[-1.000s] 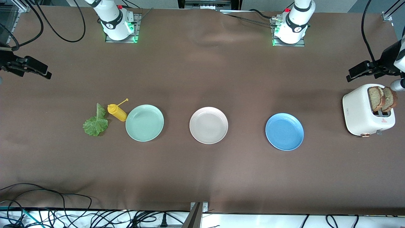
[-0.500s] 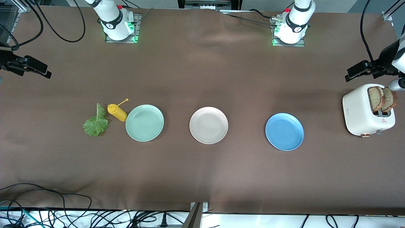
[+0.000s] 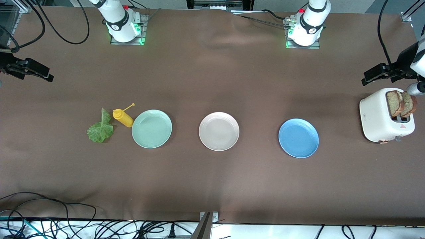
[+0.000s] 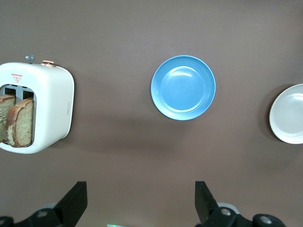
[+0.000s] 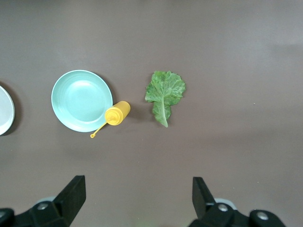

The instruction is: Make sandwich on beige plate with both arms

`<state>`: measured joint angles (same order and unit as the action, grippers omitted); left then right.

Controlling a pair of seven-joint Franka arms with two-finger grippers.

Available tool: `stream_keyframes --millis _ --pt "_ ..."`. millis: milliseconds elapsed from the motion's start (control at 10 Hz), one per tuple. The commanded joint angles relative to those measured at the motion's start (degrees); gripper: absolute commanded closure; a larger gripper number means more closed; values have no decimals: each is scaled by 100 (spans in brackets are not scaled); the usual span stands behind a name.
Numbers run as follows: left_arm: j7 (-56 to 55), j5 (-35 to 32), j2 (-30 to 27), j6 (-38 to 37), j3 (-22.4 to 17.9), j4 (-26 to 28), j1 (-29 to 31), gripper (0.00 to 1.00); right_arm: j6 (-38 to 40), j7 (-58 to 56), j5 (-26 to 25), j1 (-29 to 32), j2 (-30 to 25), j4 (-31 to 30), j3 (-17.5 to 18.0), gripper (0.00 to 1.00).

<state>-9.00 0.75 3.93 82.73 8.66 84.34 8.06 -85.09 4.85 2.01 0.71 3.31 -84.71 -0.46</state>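
Meanwhile, beige plate [image 3: 218,131] sits bare; lettuce leaf [image 3: 100,128] at nine o'clock, bread slices [image 3: 401,103] in toaster [image 3: 378,116] at three; left gripper [image 4: 141,203] and right gripper [image 5: 137,198] hang released.

A brown table [image 3: 212,186] is set with a lettuce leaf [image 3: 100,128], yellow bottle [image 3: 123,118], mint-green plate [image 3: 151,128], beige plate [image 3: 218,131], blue plate [image 3: 298,138] and toaster [image 3: 382,118].

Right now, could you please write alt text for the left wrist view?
Seen from above on a brown table: a round blue plate, a white toaster holding two brown bread slices, and the beige plate's edge. The open left gripper hangs above the table.
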Motion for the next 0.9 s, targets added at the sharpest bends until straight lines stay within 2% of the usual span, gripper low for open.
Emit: stream_keyframes --millis 0,800 --pt "56 83 3 -28 -13 -75 -24 0 107 -1 46 17 -50 60 2 0" --pt "39 39 20 -90 -22 -5 11 0 107 -1 37 17 -50 60 2 0"
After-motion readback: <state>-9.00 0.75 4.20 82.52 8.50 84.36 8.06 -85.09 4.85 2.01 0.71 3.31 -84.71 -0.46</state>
